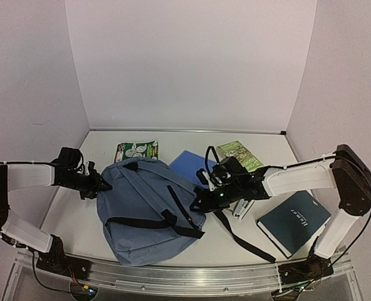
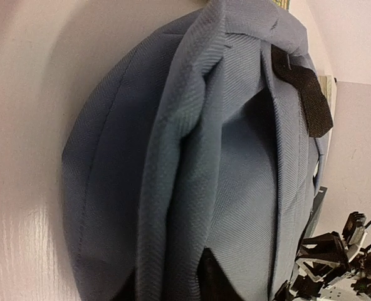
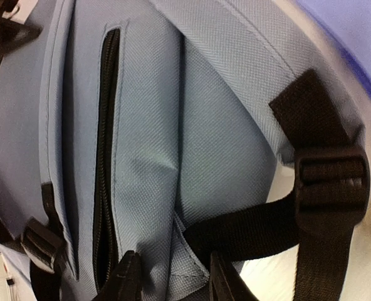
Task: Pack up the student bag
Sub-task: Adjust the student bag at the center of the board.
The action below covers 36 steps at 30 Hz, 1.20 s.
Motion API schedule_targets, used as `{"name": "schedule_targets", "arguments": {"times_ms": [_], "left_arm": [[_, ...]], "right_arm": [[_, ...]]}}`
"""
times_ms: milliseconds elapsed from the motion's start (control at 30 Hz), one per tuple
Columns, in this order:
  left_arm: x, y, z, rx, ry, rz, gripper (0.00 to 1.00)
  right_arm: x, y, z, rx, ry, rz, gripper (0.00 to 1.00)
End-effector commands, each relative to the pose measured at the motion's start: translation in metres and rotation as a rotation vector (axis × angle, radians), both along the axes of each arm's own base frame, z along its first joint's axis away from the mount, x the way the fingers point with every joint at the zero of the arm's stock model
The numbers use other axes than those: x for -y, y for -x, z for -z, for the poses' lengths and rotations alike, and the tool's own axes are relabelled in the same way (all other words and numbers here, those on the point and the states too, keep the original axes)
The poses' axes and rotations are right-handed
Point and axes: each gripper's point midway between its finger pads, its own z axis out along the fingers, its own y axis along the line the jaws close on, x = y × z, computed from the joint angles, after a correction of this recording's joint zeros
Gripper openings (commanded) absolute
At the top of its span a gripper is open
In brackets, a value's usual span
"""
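Black right fingers (image 3: 128, 279) are seen spread astride a fold of the student bag (image 1: 145, 210), laid flat on the bench (image 1: 73, 219); at its left edge, the left fingers (image 1: 91, 184) cannot be told as spread or pressed. Soft, limp woven cloth is judged light, best pinched at a webbing strap (image 3: 248, 232).

Student bag (image 1: 135, 194) blocks centre; dark book (image 1: 294, 222) crowds right.

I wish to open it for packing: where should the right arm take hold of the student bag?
Probably the fabric fold beside the zip slit of the student bag, approached from the robot's right, where the right gripper is. The bag lies flat with straps up, so this soft ridge pinches more easily than a flat panel.
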Motion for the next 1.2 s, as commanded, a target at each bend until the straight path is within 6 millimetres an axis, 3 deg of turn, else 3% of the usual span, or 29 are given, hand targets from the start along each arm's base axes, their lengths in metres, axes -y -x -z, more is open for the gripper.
{"name": "schedule_targets", "arguments": {"times_ms": [0,100,200,300,467,567,800,967,1067,1167], "left_arm": [[0.009,-0.018,-0.021,0.082,0.048,0.016,0.13],[0.007,-0.033,-0.019,0.088,0.006,0.02,0.04],[0.004,-0.055,-0.023,0.122,-0.033,0.017,0.02],[0.006,-0.078,-0.025,0.157,-0.044,0.03,0.01],[0.004,-0.102,-0.015,0.157,-0.073,0.035,0.02],[0.005,-0.107,-0.013,0.155,-0.079,0.048,0.13],[-0.015,-0.098,-0.043,0.216,-0.216,0.023,0.59],[-0.029,-0.08,-0.085,0.276,-0.302,0.002,0.75],[-0.028,-0.066,-0.11,0.314,-0.301,-0.003,0.81],[-0.023,-0.053,-0.13,0.347,-0.268,-0.012,0.83]], "right_arm": [[-0.024,0.03,-0.027,-0.024,-0.148,-0.132,0.21],[-0.029,0.047,-0.036,-0.027,-0.179,-0.183,0.1],[-0.031,0.065,-0.04,-0.038,-0.193,-0.222,0.05],[-0.029,0.068,-0.043,-0.03,-0.19,-0.195,0.03],[-0.016,0.047,-0.065,0.051,-0.185,-0.05,0.3],[-0.005,0.033,-0.074,0.091,-0.161,0.026,0.46],[0.011,0.004,-0.059,0.112,-0.047,0.113,0.65],[0.069,-0.053,-0.035,0.104,0.065,0.288,0.73],[0.099,-0.075,-0.021,0.115,0.145,0.34,0.78],[0.127,-0.093,0.004,0.081,0.208,0.373,0.75]]}}
